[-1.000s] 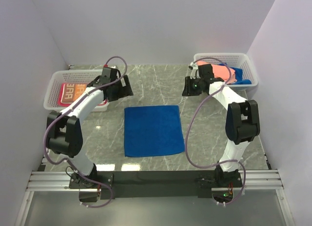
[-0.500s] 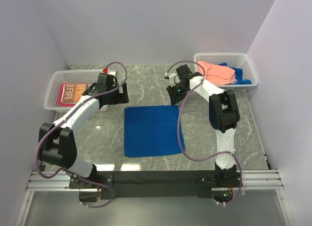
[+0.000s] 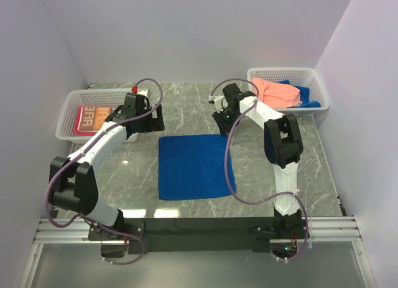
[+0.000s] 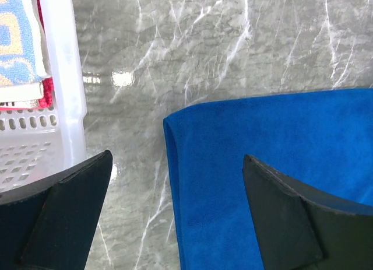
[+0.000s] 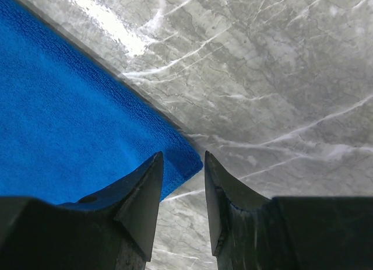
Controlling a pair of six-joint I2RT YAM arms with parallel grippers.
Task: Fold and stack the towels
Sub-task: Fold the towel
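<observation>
Left fingers: the left gripper (image 4: pixel 178 159) has its two dark pads spread as wide as they go, with nothing between them.
Left fingers, place: they straddle the left edge of the blue towel (image 4: pixel 280 165), just near of its far-left corner. One pad is over bare stone and the other over the cloth.
Right fingers: the right gripper (image 5: pixel 182 159) has its tips a narrow gap apart, with nothing pinched.
Right fingers, place: at the blue towel's far-right corner, which shows in the gap below the tips. I cannot tell whether they touch it.
Blue towel: it lies flat and roughly square in the middle of the grey marble table (image 3: pixel 186 107), between the two arms.
Left of the blue towel: a white mesh left basket (image 3: pixel 65 123) holds a printed towel (image 3: pixel 93 118) with block letters. The wrist view shows a red towel (image 4: pixel 46 98) edge under it.
Right and beyond the blue towel: a right basket (image 3: pixel 283 71) holds a salmon towel (image 3: pixel 277 92) on top, with a dark blue towel (image 3: pixel 308 94) beside it.
</observation>
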